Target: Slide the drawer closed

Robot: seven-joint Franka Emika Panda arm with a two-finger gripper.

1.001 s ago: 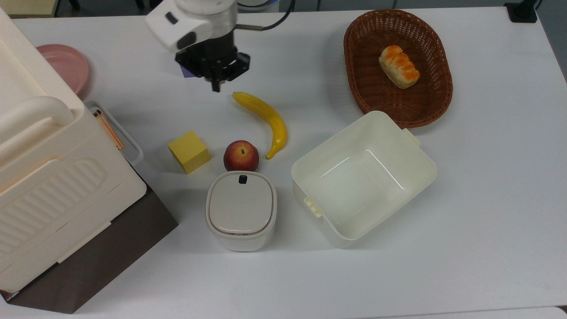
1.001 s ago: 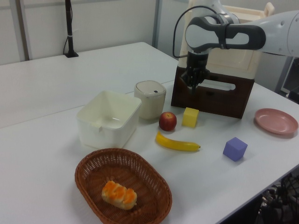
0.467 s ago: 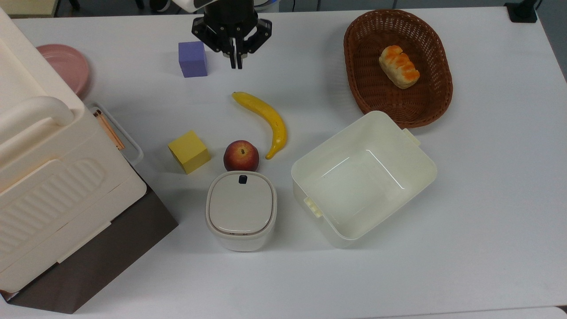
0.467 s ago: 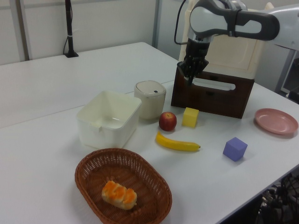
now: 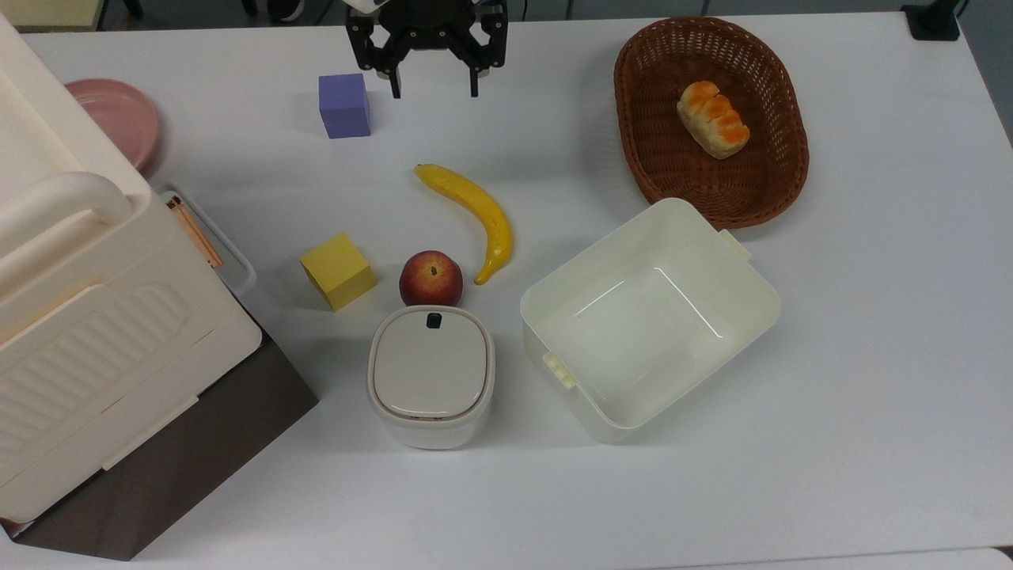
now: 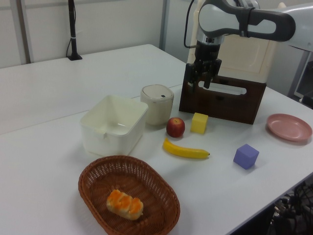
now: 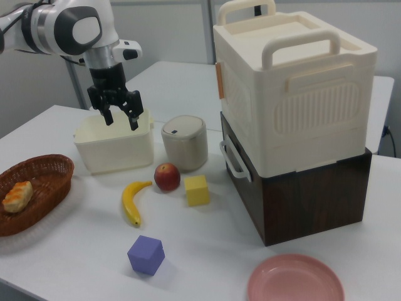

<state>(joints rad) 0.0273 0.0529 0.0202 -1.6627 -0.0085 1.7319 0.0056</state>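
Top view: the arm reaches in from the upper edge, wrist pointing down, and the jaws (image 5: 433,83) stand wide apart with nothing between them. A purple cube (image 5: 344,105) lies just to the top view's left of the jaws; a banana (image 5: 473,215) lies below them with bare white surface (image 5: 870,356) between. The drawer (image 5: 207,237) is far to the lower left of the jaws, only its white loop handle and a sliver of wood showing beside the dark cabinet (image 5: 182,467), under the cream ribbed box (image 5: 87,332).

Left view: the arm bends over from the upper right, forearm level, wrist vertical. The jaws (image 6: 201,84) hang apart above the surface, in front of the cabinet's drawer (image 6: 224,91). Apple (image 6: 175,127), yellow cube (image 6: 199,123) and lidded canister (image 6: 157,104) sit below them, a wicker basket (image 6: 146,171) nearer the camera.

Right view: the jaws (image 7: 121,119) hang spread, in front of the cream tub (image 7: 114,145). The drawer (image 7: 234,160), well to the right view's right of them, looks nearly flush with the cabinet front, its handle jutting out. A pink plate (image 7: 296,278) lies near the front edge. Pale partition walls stand behind.
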